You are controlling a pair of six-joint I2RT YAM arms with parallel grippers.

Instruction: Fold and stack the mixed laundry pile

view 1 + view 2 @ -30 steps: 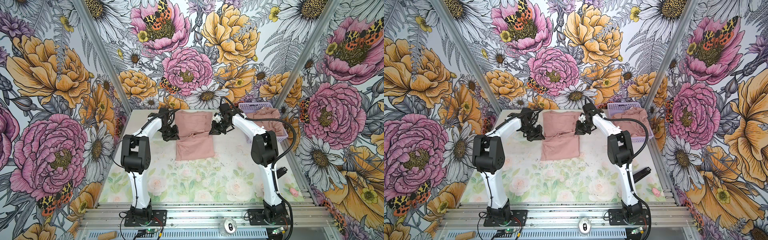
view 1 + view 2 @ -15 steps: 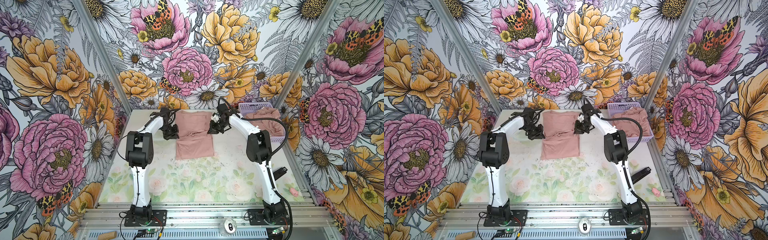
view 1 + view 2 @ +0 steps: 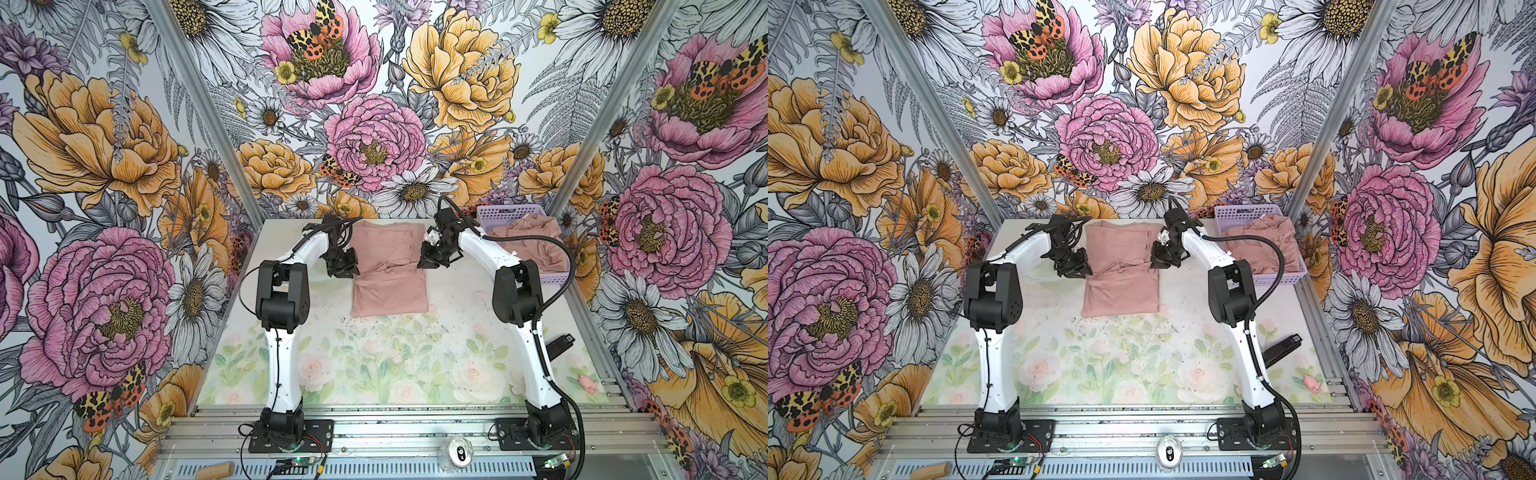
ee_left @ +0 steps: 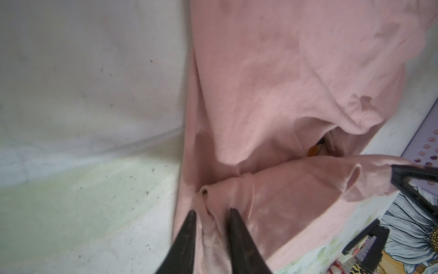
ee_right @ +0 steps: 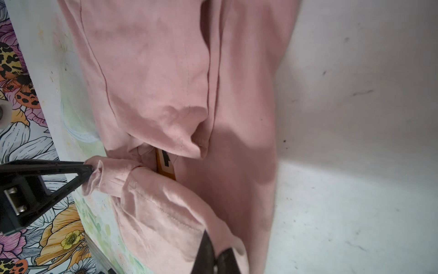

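1. The pink garment (image 3: 389, 272) lies flat on the table (image 3: 374, 365), toward the back and midway btwn the two arms. A puckered crease runs across its middle, right where both grippers sit.
2. The left gripper (image 4: 212, 212) is at the garment's left edge. Its jaws are spread partway, w/ a bunched ridge of cloth standing btwn the fingers (image 4: 189, 227) and touching both.
3. The right gripper (image 5: 216, 240) is at the opposite edge, jaws nearly pressed together on the stitched hem. In the left wrist view the cloth reaches right up to its tip.
4. Writing: a strip of orange print (image 5: 166, 163) w/ black blocks peeks out of the gap under the fold (too little shows to read anything).
5. The lavender basket (image 3: 500, 212) stands at the back right corner, just beside the right arm. A rumpled heap of pink clothes (image 3: 536, 245) fills most of it.
6. Also there: a drinks can (image 3: 460, 451) stands upright on the front rail, and a small pink thing (image 3: 588, 382) lies near the table's front right corner (too small to tell what it is).
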